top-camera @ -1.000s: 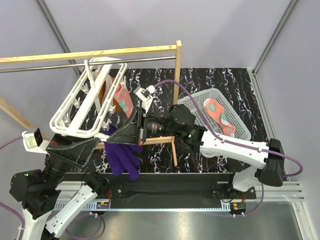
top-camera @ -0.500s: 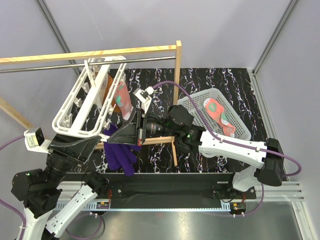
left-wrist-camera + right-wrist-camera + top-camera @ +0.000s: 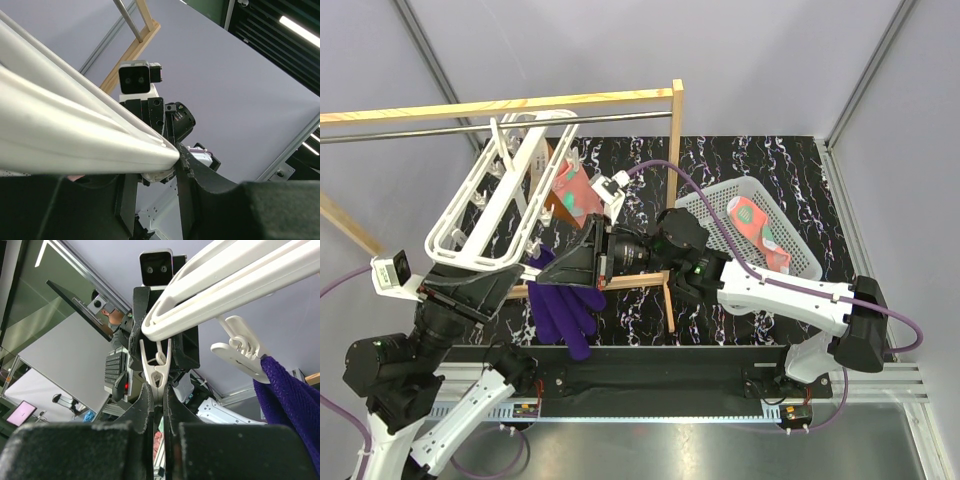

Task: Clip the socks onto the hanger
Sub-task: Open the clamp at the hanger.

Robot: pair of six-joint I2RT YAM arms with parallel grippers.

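Observation:
The white hanger (image 3: 490, 205) hangs tilted from the metal rod. One coral-pink sock (image 3: 570, 192) dangles from its far right side. A second coral-pink sock (image 3: 760, 228) lies in the basket. My left gripper (image 3: 505, 283) is shut on the hanger's near corner; in the left wrist view the white bar (image 3: 75, 142) ends between my fingers (image 3: 210, 182). My right gripper (image 3: 582, 262) is shut on a white clip (image 3: 159, 371) that dangles from the hanger (image 3: 225, 285). A bit of pink shows low between the right fingers.
A purple sock (image 3: 565, 310) hangs from a near clip, also in the right wrist view (image 3: 290, 395). An orange-brown sock (image 3: 546, 165) hangs behind the frame. The wooden rack (image 3: 675, 150) and its rod (image 3: 420, 132) cross the back. The white mesh basket (image 3: 720, 205) stands at right.
The hanger has swung a little, and the socks with it. My left gripper has just closed on the hanger; my right gripper keeps its hold.

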